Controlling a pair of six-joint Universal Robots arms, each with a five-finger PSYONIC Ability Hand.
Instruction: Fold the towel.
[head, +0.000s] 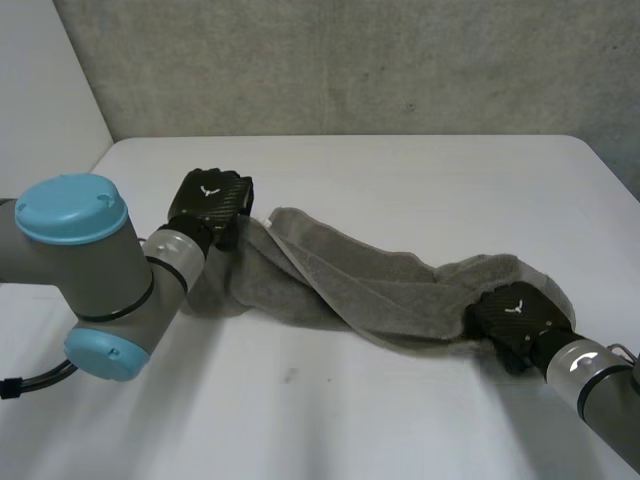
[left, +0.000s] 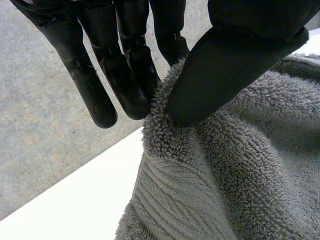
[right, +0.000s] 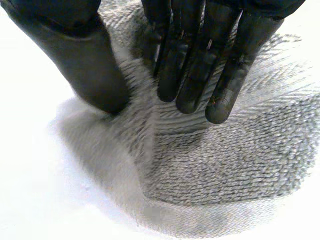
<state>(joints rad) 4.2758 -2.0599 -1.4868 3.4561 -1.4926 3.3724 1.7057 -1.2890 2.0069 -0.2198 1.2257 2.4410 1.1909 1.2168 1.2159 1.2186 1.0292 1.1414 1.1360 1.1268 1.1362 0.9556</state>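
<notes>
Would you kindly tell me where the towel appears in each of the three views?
Head view: towel bunched across mid-table, between left hand and right hand.
Left wrist view: its edge pinched in the left hand.
Right wrist view: under the right hand.
Shared landmark: the white table.

The towel (head: 370, 290) lies bunched in a long band across the middle of the surface (head: 400, 170), its left end pinched in the left hand (head: 210, 205) farther back, its right end held in the right hand (head: 518, 318) nearer the front.
</notes>
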